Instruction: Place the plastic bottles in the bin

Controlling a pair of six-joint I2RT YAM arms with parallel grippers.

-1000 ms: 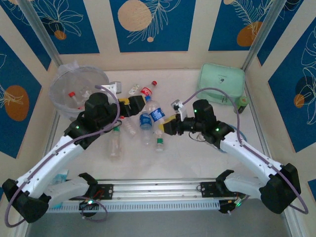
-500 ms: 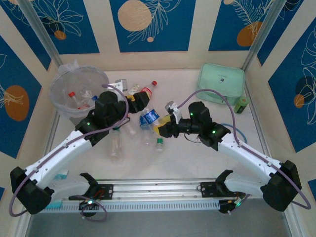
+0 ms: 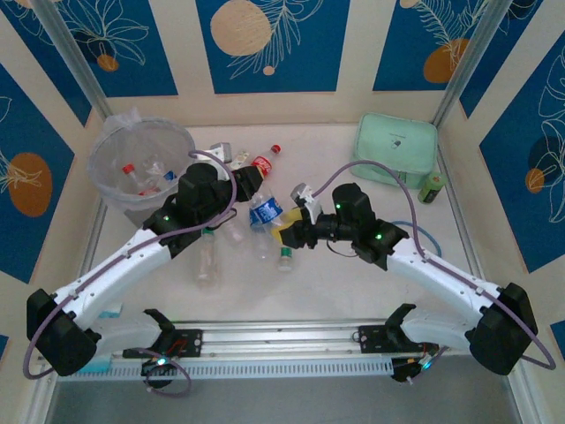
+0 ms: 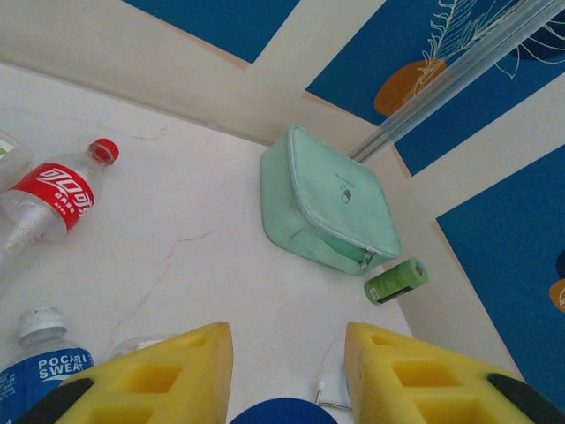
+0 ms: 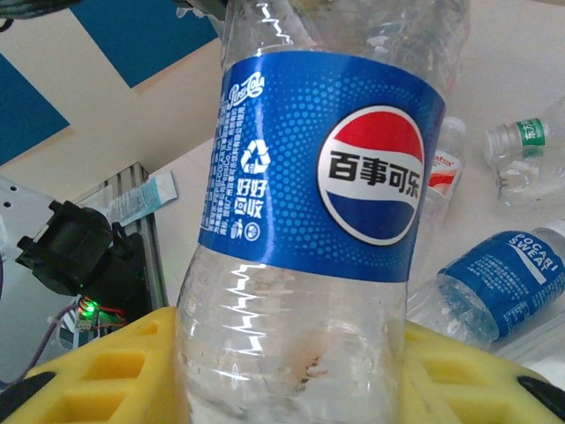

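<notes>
The right fingers (image 5: 106, 375) are clamped on a clear Pepsi bottle (image 5: 327, 177) with a blue label, near the middle of the table (image 3: 353, 283). The left fingers (image 4: 168, 375) stand apart with a dark blue rounded thing (image 4: 282, 412) low between them; I cannot tell whether they grip it. Beside them lie a Pocari Sweat bottle (image 4: 35, 371) and a red-labelled Coca-Cola bottle (image 4: 55, 190). The grey bin (image 3: 99, 172) stands far left with red-capped bottles inside. A mint green case (image 4: 327, 203) and a green can (image 4: 395, 280) sit far right
</notes>
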